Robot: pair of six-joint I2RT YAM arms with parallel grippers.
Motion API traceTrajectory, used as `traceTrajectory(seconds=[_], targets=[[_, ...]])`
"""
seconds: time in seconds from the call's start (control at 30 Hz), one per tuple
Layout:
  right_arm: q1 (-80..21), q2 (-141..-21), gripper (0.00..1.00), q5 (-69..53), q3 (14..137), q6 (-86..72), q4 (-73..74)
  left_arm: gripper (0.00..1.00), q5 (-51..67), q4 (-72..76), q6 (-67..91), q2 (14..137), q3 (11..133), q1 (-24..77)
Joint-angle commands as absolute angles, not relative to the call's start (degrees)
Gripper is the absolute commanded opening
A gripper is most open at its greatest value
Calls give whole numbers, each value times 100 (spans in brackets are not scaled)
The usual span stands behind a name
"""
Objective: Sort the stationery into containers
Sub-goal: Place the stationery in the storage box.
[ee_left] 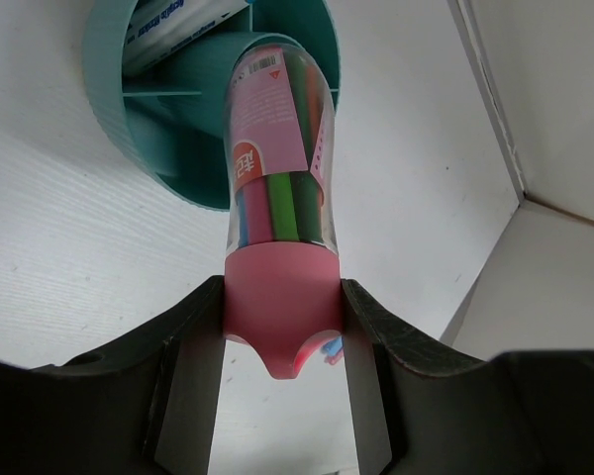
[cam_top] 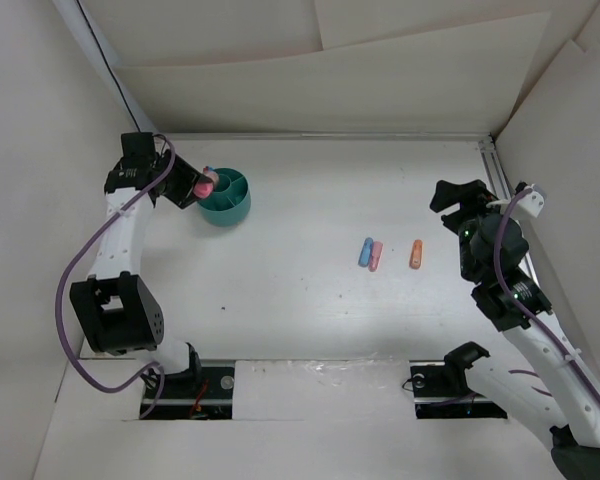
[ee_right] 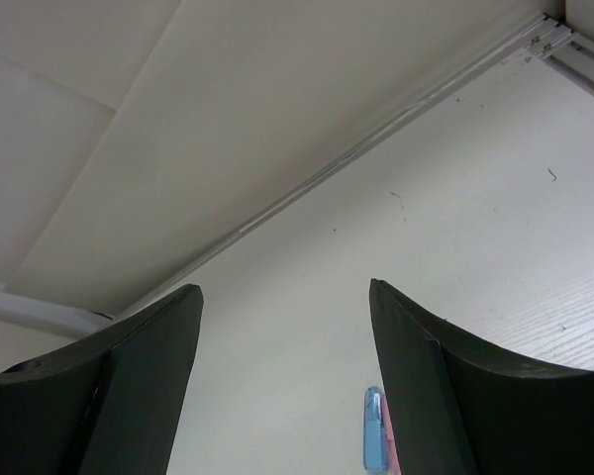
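Observation:
My left gripper [cam_top: 193,186] is shut on a pink marker piece [ee_left: 279,188], a clear tube with a pink cap. It holds the piece tilted over the left rim of the teal cup [cam_top: 225,196]. In the left wrist view the piece's far end points into the cup [ee_left: 129,119], where white pens [ee_left: 173,25] lie in a compartment. A blue piece [cam_top: 365,251], a pink piece [cam_top: 376,256] and an orange piece [cam_top: 416,254] lie on the table right of centre. My right gripper [cam_top: 452,195] is open and empty, raised right of them; the blue piece [ee_right: 373,429] shows between its jaws.
White walls enclose the table on the left, back and right. A metal rail [cam_top: 495,170] runs along the right edge near my right gripper. The arm bases stand at the near edge.

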State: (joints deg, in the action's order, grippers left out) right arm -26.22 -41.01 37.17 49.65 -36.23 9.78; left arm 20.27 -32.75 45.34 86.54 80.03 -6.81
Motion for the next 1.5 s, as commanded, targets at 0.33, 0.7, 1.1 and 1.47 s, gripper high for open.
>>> traceTrajectory(seconds=[0.33, 0.7, 1.1, 1.47], targets=[[-2584, -4148, 74, 3665, 4931, -3551, 659, 16, 2382, -3076, 4473, 8604, 8376, -677], [-2584, -4148, 74, 3612, 4931, -3551, 659, 17, 2347, -3015, 4359, 8789, 8262, -563], [-2584, -4148, 74, 3612, 4878, -3551, 659, 18, 2347, -2997, 4307, 8842, 8130, -563], [-2584, -4148, 74, 3612, 4878, -3551, 606, 25, 2294, -3111, 4201, 8842, 8191, -563]])
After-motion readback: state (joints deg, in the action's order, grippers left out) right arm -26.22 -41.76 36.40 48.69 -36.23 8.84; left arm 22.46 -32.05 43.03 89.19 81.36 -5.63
